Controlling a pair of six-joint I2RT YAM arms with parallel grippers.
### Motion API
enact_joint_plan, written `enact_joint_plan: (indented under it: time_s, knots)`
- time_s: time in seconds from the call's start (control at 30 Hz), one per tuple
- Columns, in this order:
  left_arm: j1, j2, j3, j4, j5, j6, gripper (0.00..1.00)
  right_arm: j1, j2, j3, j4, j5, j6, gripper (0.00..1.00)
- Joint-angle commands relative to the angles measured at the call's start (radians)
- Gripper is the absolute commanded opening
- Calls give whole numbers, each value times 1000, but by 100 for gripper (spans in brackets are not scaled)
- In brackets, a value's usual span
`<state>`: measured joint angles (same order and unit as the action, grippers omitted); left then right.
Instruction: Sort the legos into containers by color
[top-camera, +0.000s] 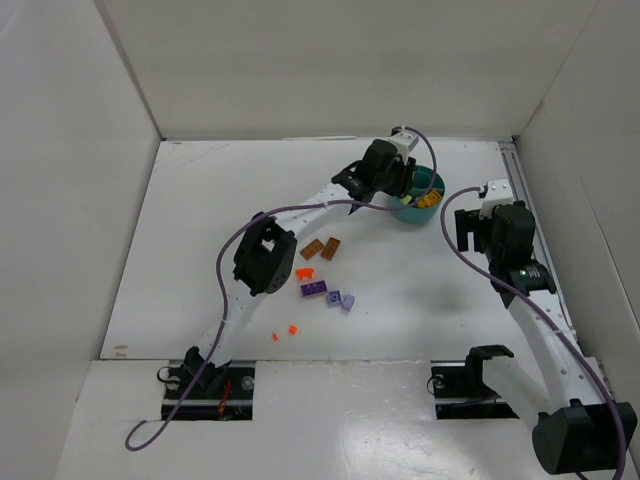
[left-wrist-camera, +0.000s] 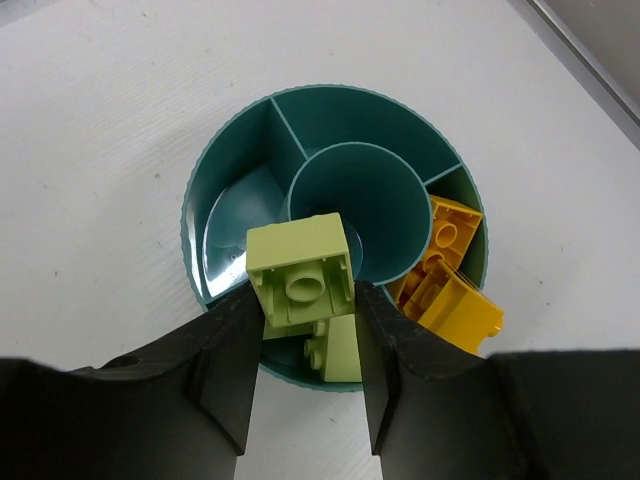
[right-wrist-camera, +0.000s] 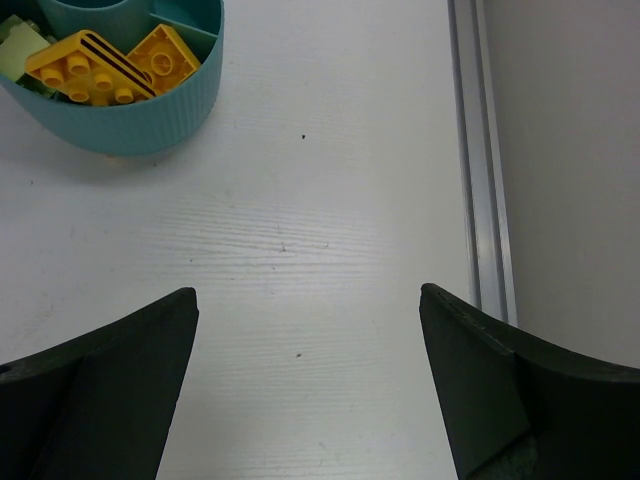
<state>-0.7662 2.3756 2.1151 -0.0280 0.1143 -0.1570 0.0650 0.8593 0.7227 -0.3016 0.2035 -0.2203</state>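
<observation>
In the left wrist view my left gripper (left-wrist-camera: 308, 298) is shut on a light green brick (left-wrist-camera: 300, 268), held just above the near edge of the round teal dish (left-wrist-camera: 340, 108). A second light green brick (left-wrist-camera: 342, 350) lies in the compartment below it. Yellow-orange bricks (left-wrist-camera: 450, 290) fill the compartment to the right. From above, the left gripper (top-camera: 403, 180) hangs over the dish (top-camera: 432, 185). My right gripper (right-wrist-camera: 308, 293) is open and empty over bare table to the right of the dish (right-wrist-camera: 150, 120); from above the right gripper (top-camera: 487, 205) is beside the dish.
Loose bricks lie mid-table: two brown (top-camera: 320, 248), one orange (top-camera: 306, 272), one purple (top-camera: 314, 289), two lavender (top-camera: 341, 300), and two tiny orange bits (top-camera: 285, 331). A metal rail (right-wrist-camera: 485, 150) runs along the right wall. White walls close the table in.
</observation>
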Motion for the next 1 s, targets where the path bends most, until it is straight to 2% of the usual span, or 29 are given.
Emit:
enact_joint_plan:
  time_s: [0.0, 0.17, 0.3, 0.53, 0.6, 0.8, 0.87, 0.97]
  knots:
    - [-1, -18, 14, 10, -27, 24, 37, -5, -2, 1, 44, 7, 6, 96]
    - [-1, -48, -16, 10, -53, 24, 36, -5, -2, 1, 53, -3, 6, 96]
    - [-1, -118, -124, 115, -12, 24, 36, -5, -2, 1, 62, -12, 6, 96]
    - [-1, -69, -32, 71, -1, 34, 43, -5, -11, 1, 62, -12, -4, 96]
    - [-1, -58, -32, 59, -1, 34, 51, -5, -11, 1, 62, -12, -4, 96]
    - [-1, -90, -67, 77, -1, 34, 55, -5, -20, 1, 62, -22, -4, 96]
    - [-1, -99, -67, 77, -1, 34, 60, -5, -20, 1, 62, -23, -13, 96]
    - [-1, -122, -67, 77, -1, 34, 60, -5, -20, 1, 62, -32, -13, 96]
